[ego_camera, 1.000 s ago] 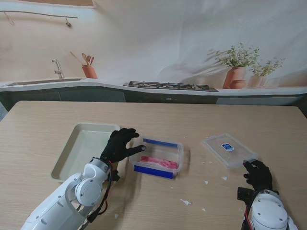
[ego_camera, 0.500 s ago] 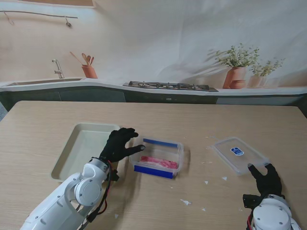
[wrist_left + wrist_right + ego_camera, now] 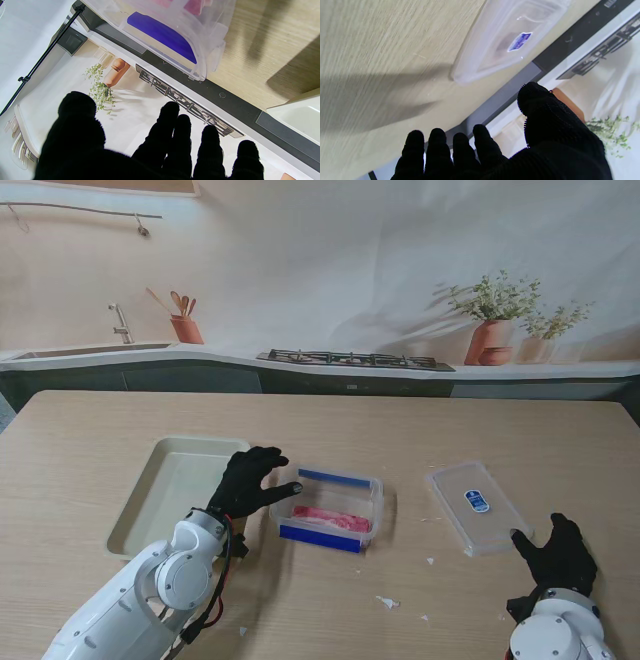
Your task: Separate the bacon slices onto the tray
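Two robot hands are showing, both gloved in black and both holding nothing. Left robot hand (image 3: 252,482) is hovering with fingers spread, its thumb reaching toward the near-left rim of the clear box (image 3: 330,510) without clearly touching it; the wrist view cannot settle whether there is contact. Right robot hand (image 3: 556,558) is hovering at about four o'clock above the counter (image 3: 330,420), fingers loosely apart, just off the near corner of the clear lid (image 3: 478,506), which is lying flat at about three o'clock from the box.

Moving outward, the box is sitting near the counter's middle, uncovered, with blue clips on its near and far sides, and the pink bacon (image 3: 334,518) is lying inside it in what looks like one stacked clump. At nine o'clock from the box, just beyond the left robot hand, the pale tray (image 3: 140,505) is waiting with nothing in it. Small white scraps (image 3: 387,602) are dotting the wood nearer to me.

Judging from this, the opening step is done and lifting slices is only beginning. Next, one robot hand probably needs to be steadying the box while fingertips pinch a single slice by its edge and peel it free, then carry it leftward to the tray.
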`<state>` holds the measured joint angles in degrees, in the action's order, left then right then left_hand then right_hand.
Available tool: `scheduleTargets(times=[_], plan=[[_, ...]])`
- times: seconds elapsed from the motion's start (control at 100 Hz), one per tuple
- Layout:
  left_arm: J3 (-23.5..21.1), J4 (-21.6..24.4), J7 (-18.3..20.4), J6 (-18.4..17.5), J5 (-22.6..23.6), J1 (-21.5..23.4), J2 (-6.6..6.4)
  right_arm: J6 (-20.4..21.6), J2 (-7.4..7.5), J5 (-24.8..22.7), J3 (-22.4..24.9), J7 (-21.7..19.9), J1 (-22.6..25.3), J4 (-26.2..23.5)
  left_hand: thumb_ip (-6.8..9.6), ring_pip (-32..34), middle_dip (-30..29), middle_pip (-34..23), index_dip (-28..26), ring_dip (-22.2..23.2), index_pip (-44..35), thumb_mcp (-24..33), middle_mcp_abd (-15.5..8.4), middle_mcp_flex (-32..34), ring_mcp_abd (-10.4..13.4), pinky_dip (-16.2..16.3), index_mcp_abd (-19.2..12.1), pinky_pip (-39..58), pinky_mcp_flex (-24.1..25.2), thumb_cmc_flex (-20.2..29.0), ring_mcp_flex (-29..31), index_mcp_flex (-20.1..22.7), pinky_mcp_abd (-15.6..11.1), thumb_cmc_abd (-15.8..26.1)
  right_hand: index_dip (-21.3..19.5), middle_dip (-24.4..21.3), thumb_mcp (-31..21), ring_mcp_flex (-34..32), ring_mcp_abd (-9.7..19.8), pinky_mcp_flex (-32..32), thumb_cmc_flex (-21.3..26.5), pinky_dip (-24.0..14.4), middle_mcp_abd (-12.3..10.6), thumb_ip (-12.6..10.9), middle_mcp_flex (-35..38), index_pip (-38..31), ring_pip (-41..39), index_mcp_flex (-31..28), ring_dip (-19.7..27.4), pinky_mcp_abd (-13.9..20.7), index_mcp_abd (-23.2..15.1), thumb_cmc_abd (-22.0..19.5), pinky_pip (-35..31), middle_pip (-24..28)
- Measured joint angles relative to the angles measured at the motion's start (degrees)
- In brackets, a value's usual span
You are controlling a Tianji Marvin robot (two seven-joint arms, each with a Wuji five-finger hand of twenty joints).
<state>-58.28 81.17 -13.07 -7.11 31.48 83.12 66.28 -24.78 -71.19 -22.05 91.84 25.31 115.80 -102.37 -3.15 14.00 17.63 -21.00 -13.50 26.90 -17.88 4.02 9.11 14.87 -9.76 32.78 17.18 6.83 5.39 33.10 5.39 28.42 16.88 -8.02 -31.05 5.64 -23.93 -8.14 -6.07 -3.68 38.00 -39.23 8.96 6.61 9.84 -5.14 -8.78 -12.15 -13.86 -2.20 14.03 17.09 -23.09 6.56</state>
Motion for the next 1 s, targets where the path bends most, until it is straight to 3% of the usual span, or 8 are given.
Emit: scheduleTargets(times=[0.13,0.22,0.35,0.43,0.62,0.76,0.85,1.0], plan=[[-0.04,0.00,0.00,0.00,0.07,0.03,0.00,-3.97,0.85,-10.57,-1.28,-1.53,-0.06,-0.20,0.00,0.00,0.00,0.00,0.00,0.01,0.00,0.00,0.00,0.00,0.00,0.00,0.00,0.00,0.00,0.00,0.00,0.00,0.00,0.00,0.00,0.00,-2.15,0.00,0.06,0.00,-0.04,-0.01,-0.84,0.00,0.00,-0.95,0.01,-0.02,0.00,0.01,-0.91,1.37,0.68,-0.01],[-0.07,0.00,0.00,0.00,0.09,0.05,0.00,-2.38,1.19,-9.31,-1.77,-0.07,-0.33,0.01,0.00,0.00,0.00,0.00,0.00,0.01,0.00,0.00,0.00,0.00,0.00,0.00,0.00,0.00,0.00,0.00,0.00,0.00,0.00,0.00,0.00,-0.01,-3.38,0.00,0.10,0.00,-0.05,-0.09,-0.88,0.00,0.00,-2.40,0.01,-0.14,0.00,0.02,-2.12,1.43,0.82,-0.01],[-0.18,0.00,-0.07,-0.12,0.09,0.06,0.00,4.99,1.21,-11.56,-2.01,3.71,-0.90,1.65,0.00,-0.02,0.00,0.00,0.00,0.02,0.00,0.00,0.00,0.00,0.01,0.00,0.00,0.00,0.00,0.00,0.00,0.00,0.01,0.00,0.49,0.93,-5.27,0.00,0.61,0.15,-0.06,-0.47,-1.54,0.00,0.00,-5.10,-0.74,-0.83,0.00,0.02,-3.66,2.08,1.30,0.90],[-0.21,0.00,-0.11,-0.21,0.09,0.06,0.00,7.17,1.49,-14.01,-1.99,3.31,-0.96,1.67,0.00,-0.07,0.00,0.00,0.00,0.02,0.00,0.00,0.00,0.00,0.03,0.00,-0.01,0.00,0.00,0.00,0.00,0.00,0.01,0.00,1.05,1.71,-6.06,0.00,0.64,0.26,-0.80,-0.48,-1.55,0.00,0.01,-6.17,-1.60,-1.10,0.00,0.02,-4.21,2.37,1.33,2.72],[-0.28,-0.19,-0.17,-1.30,-0.04,-0.03,0.00,10.48,2.54,-13.94,-2.08,0.22,-0.97,-1.57,0.00,-0.67,0.00,0.00,0.00,0.02,-0.08,0.00,0.00,0.00,0.14,1.07,-1.64,0.37,0.00,0.04,0.00,-0.78,0.02,0.00,2.03,3.10,-7.98,0.00,0.64,1.08,-0.80,-0.50,-1.55,0.00,0.07,-8.63,-3.91,-2.50,0.00,0.02,-4.29,2.77,1.58,5.65],[-1.04,-0.31,0.81,-3.79,-0.34,0.00,-0.02,13.87,3.15,-15.17,-3.33,-0.23,-2.06,-3.32,0.00,-2.19,0.00,0.10,0.00,0.02,-0.60,0.00,0.00,-1.22,0.97,2.12,-3.71,1.54,-0.08,1.54,0.00,-3.05,-0.19,-0.37,3.59,7.95,-10.78,0.00,0.64,4.85,-0.76,-0.40,-1.55,0.00,0.58,-11.68,-13.47,-4.41,-1.52,0.02,-4.33,4.13,1.97,16.99],[-1.80,-0.26,2.31,-5.36,0.53,0.01,-0.31,18.45,3.61,-15.99,-3.88,-2.60,-3.27,-4.14,0.00,-3.88,-1.40,1.85,0.00,-0.11,-0.49,0.31,-0.12,-1.68,2.13,2.13,-4.09,1.55,-1.20,1.58,-0.01,-4.54,-0.24,-1.66,4.18,10.70,-11.84,-0.41,0.55,9.01,-0.73,1.38,-1.53,0.00,0.59,-13.93,-17.74,-6.05,-3.41,0.10,-4.36,4.13,2.00,24.59],[-3.16,0.11,4.78,-6.55,1.56,0.12,-1.10,19.89,4.67,-16.42,-5.77,-6.37,-5.63,-6.28,0.01,-6.31,-3.63,5.30,0.04,-1.35,-0.15,2.69,-0.65,-1.91,2.89,2.13,-4.25,1.63,-2.96,1.63,-0.04,-6.13,-0.83,-4.59,4.78,12.61,-12.58,-2.86,-0.50,10.76,0.64,2.63,-1.15,0.00,0.60,-15.53,-19.77,-8.16,-4.05,-0.15,-4.38,4.10,1.98,30.48]])
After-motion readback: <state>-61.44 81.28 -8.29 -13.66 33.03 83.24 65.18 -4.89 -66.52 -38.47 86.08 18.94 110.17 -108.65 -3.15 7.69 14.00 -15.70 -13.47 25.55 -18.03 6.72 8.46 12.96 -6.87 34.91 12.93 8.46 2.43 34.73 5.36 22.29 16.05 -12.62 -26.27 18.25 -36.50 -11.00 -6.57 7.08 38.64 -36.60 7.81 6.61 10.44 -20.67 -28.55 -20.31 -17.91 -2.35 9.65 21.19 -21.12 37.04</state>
